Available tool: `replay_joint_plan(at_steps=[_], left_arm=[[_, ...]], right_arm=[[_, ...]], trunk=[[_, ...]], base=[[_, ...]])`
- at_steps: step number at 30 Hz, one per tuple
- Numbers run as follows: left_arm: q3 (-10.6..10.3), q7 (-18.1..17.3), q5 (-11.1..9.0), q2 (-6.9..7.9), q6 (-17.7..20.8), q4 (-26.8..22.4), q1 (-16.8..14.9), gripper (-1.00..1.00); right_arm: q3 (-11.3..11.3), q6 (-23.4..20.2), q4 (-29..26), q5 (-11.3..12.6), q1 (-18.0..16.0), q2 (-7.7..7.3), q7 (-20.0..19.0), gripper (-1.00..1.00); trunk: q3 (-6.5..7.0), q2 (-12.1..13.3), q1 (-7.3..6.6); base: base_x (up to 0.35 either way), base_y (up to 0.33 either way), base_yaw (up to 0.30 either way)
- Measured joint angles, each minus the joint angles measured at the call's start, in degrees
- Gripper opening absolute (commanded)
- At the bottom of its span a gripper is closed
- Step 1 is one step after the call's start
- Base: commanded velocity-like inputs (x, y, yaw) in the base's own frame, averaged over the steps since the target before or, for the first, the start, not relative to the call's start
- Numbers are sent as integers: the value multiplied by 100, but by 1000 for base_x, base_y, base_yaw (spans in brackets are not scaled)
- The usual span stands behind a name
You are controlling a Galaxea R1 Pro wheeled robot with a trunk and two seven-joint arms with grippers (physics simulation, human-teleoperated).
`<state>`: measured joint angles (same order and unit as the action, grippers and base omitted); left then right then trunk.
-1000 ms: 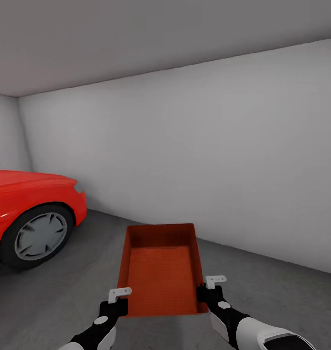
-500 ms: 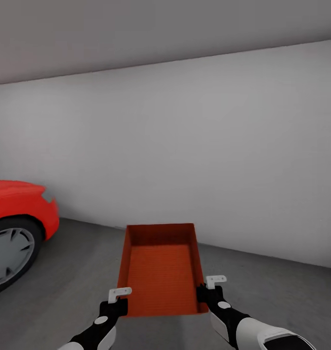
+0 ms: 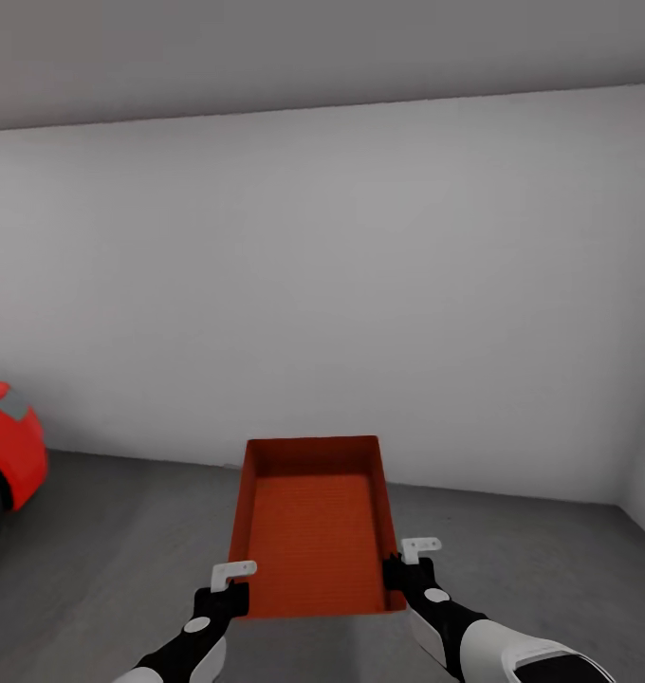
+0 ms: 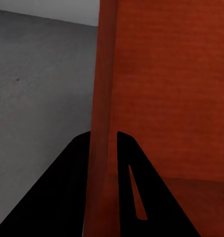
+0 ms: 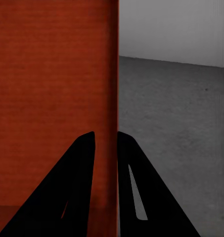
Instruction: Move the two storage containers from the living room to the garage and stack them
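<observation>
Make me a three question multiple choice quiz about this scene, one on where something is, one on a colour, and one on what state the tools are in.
1. Where does the red car sit in the head view?
A. at the left edge
B. at the right edge
C. straight behind the container

2. What colour is the floor?
A. light wood
B. dark grey
C. white

3. How is the storage container held?
A. by the left tool alone
B. resting on the floor, untouched
C. by both tools, each clamped on a side wall

Answers:
1. A: only its front end shows at the left border, against the white wall.
2. B: it is matte grey concrete under the container.
3. C: the left tool and the right tool each have one finger inside and one outside a wall.
</observation>
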<state>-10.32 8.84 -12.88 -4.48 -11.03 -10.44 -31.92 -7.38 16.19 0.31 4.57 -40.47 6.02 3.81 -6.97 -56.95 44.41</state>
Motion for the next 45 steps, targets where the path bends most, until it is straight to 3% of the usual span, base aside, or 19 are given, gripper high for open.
replay_joint_plan(at_steps=[12,34,45], left_arm=[[4,-17,-4,7,4,-5,0,-100],[4,-17,-5,8,4,-7,1,-100],[1,-4,-6,2,-7,4,1,-100]], right_arm=[[19,2,0,-16,0,1,-5,-100],[16,2,1,-13,-1,2,-5,-100],[-5,1,2,4,-1,1,-1,-100]], trunk=[[0,0,0],[0,0,0],[0,1,3]], base=[[309,153,-264],[318,4,1],[52,0,1]])
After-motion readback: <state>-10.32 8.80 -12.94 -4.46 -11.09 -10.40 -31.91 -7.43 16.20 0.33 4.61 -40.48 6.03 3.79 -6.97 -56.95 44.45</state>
